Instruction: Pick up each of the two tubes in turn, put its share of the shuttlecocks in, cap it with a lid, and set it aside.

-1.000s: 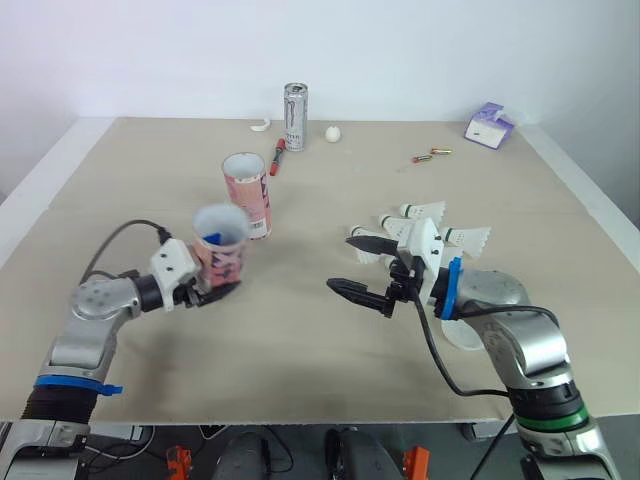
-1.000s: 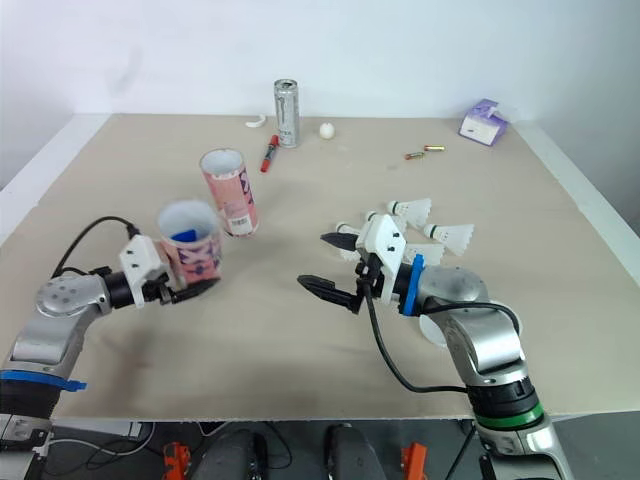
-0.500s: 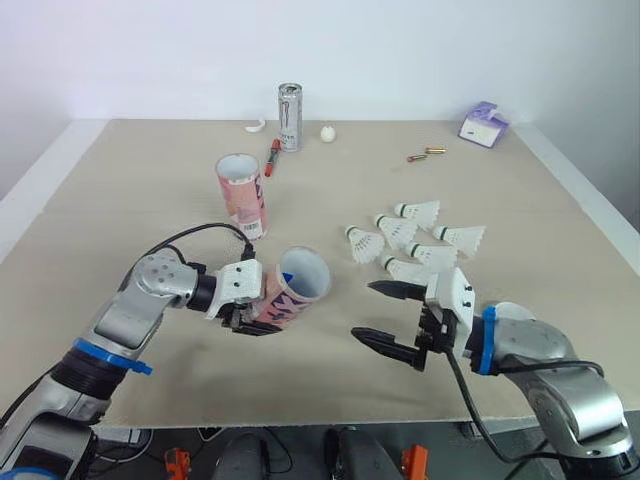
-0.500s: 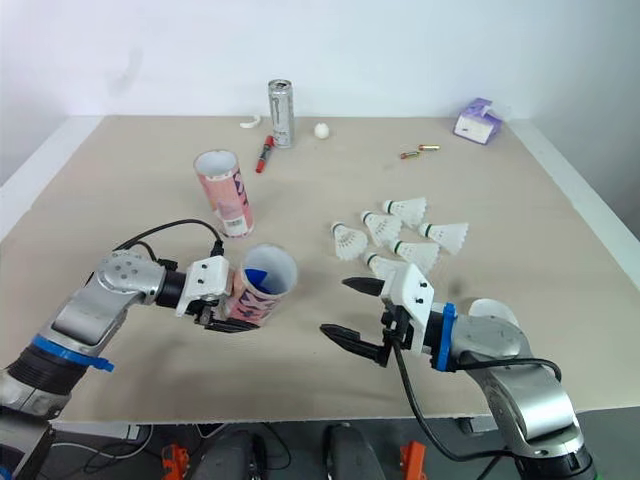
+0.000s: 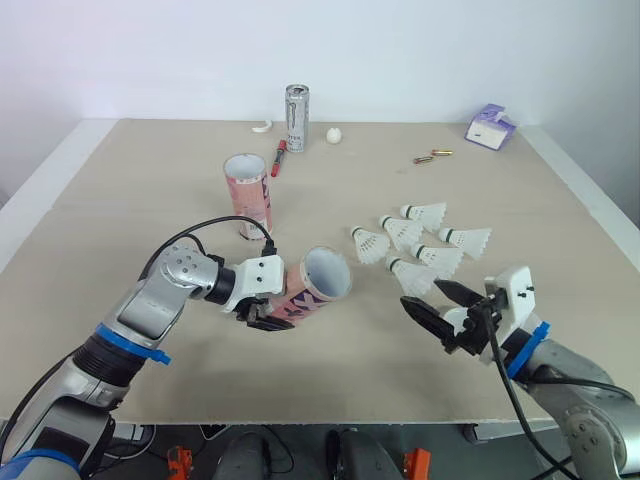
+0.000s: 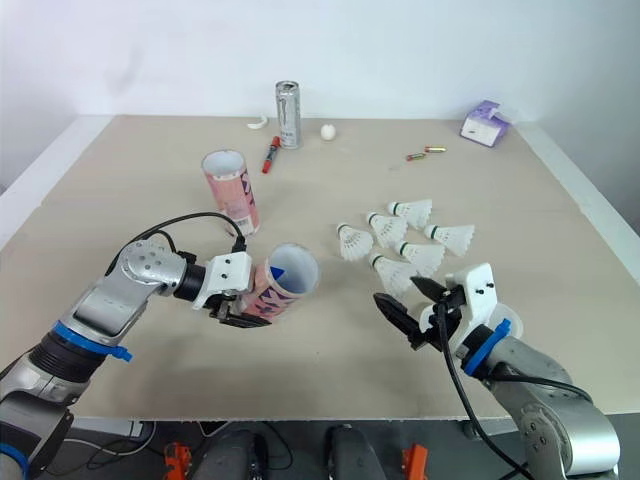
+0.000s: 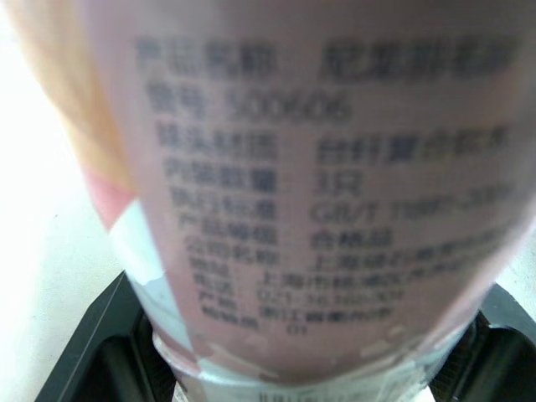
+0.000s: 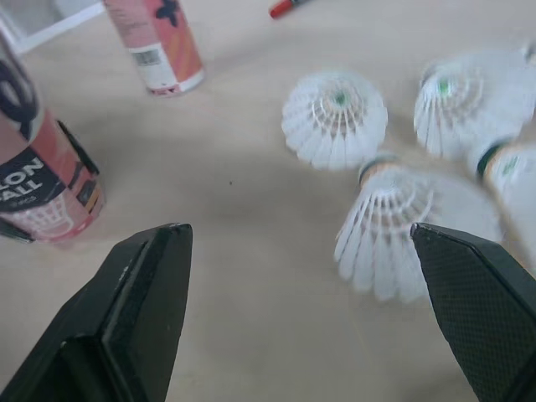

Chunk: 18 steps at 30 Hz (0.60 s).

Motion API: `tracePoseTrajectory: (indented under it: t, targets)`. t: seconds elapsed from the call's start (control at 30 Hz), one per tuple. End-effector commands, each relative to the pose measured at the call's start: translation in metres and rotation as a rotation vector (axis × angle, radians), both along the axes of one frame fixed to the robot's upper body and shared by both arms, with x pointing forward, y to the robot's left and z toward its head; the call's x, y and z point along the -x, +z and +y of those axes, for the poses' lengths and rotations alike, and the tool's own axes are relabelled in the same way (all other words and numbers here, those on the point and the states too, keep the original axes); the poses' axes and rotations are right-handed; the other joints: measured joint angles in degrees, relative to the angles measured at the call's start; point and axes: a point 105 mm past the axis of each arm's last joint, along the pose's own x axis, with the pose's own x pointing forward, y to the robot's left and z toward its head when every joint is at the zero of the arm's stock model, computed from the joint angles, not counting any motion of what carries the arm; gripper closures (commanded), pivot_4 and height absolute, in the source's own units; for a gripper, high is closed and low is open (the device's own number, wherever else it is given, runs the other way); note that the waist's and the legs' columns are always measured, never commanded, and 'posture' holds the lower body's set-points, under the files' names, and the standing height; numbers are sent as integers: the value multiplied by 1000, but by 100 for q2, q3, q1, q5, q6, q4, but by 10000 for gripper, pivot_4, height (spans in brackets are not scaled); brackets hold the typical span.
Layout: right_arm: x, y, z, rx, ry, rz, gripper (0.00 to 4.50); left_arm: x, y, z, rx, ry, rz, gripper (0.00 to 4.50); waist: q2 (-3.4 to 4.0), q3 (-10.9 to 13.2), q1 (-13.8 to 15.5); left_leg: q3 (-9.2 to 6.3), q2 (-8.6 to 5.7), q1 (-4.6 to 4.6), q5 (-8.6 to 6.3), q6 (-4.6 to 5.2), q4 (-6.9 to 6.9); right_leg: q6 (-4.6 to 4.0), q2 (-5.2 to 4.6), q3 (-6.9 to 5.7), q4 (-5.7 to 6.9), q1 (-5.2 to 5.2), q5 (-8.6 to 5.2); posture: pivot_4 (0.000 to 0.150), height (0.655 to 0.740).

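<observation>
**Light card tube held tilted; shuttlecocks best taken by the head**

The pink printed tube (image 5: 318, 283) is gripped low on its body by the left tool (image 5: 262, 306), whose black fingers are closed against its wall. It is held low over the bench (image 5: 150, 170), tilted, with its open mouth turned toward the shuttlecocks (image 5: 418, 243). It is judged to be thin card: light and stiff, yet easily crushed. The glossy wrap may slip, so a moderate squeeze near the base is favoured.

A second tube (image 5: 248, 195) stands upright farther back.

The right tool (image 5: 421, 294) is open, its jaws spread wide, with the nearest shuttlecock (image 8: 394, 218) just beyond its tips. The white skirts are ribbed, flared and thought fragile. A hold at the rounded head, or where the skirt narrows, is advised.
</observation>
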Motion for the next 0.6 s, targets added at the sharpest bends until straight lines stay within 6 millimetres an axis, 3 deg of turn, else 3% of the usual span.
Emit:
tracePoseTrajectory:
  t: [0.03,0.6]
  targets:
    - [-8,4,9,-3,-31,6,0,4,3,-8,-16,-19,-1,14390,2,-1,1,0,-1,0,0,0,0,1,0,1,0,0,0,1500,7400]
    - [-44,-1,22,-19,-230,119,0,7,-3,-6,-66,29,33,14390,4,-2,-10,-16,-21,-12,-1,8,-1,27,6,34,2,1,-10,1500,7400]
